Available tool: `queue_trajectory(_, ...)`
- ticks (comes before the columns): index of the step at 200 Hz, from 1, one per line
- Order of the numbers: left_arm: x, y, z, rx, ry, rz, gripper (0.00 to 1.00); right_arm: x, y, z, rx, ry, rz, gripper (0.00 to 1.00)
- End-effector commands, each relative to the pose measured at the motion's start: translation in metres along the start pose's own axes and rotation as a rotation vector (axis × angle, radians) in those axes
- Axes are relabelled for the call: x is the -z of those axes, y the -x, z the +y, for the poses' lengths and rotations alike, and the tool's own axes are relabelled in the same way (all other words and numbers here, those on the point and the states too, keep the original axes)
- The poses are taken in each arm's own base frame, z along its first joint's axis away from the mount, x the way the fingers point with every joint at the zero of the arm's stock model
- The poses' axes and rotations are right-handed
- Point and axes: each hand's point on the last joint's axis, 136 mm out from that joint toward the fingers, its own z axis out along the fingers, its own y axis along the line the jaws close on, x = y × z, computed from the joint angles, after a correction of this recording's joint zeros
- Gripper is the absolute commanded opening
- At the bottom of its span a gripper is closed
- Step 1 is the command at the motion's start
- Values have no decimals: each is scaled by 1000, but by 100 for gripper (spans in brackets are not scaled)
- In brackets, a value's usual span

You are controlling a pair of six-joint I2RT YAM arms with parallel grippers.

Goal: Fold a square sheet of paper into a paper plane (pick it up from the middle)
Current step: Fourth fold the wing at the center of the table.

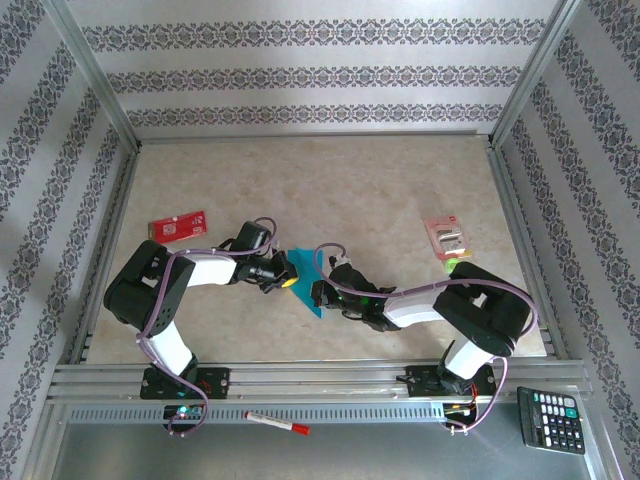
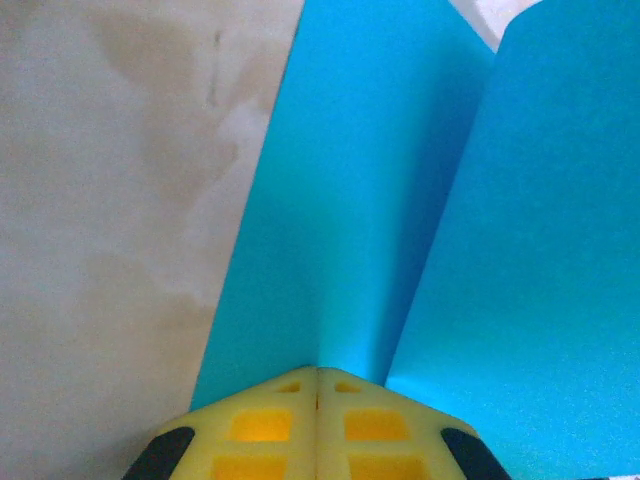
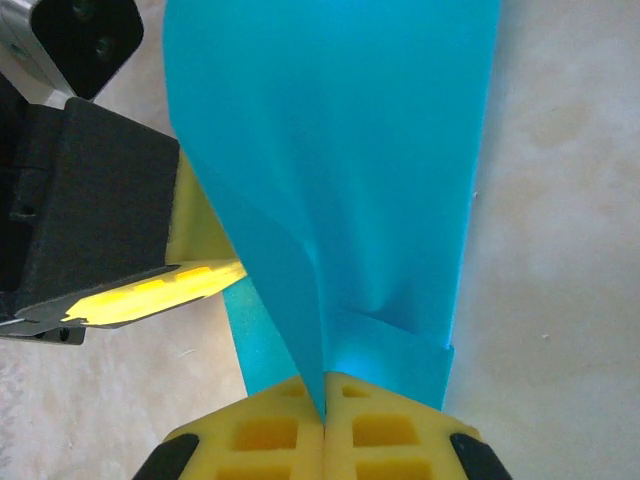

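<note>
- Working over a beige mottled counter [image 1: 330, 180], boxed in by patterned walls [image 1: 320, 70].
- Reaching inward with both arms, meeting low near the counter's middle.
- Pinching the square sheet of paper [image 1: 308, 290] in clenched left jaws, at a fold.
- Clamping right jaws on its opposite, doubled-over edge.

light: bright, even | shadows: soft | wrist views: slightly blurred

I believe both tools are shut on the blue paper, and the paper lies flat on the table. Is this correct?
Not fully. The left tool and the right tool are both shut on the blue paper, but the paper does not lie flat: the right wrist view shows it curled and bent between them.
</note>
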Motion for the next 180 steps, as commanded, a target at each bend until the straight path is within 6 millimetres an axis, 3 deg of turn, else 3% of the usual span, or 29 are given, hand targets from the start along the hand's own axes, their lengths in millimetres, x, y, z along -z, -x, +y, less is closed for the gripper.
queue_trajectory(1, -6, -10, 26, 6, 74, 17, 6, -4, -2, -3, -46, 20, 5, 0)
queue_trajectory(59, 2, -10, 26, -9, 92, -2, 6, -8, -13, -16, -99, 9, 25, 0)
queue_trajectory(101, 7, -8, 19, -37, 89, -16, 7, -4, -10, -20, -145, 50, 10, 0)
queue_trajectory(180, 24, 0, -24, -148, 7, -44, 16, -6, -12, -32, -233, 90, 21, 0)
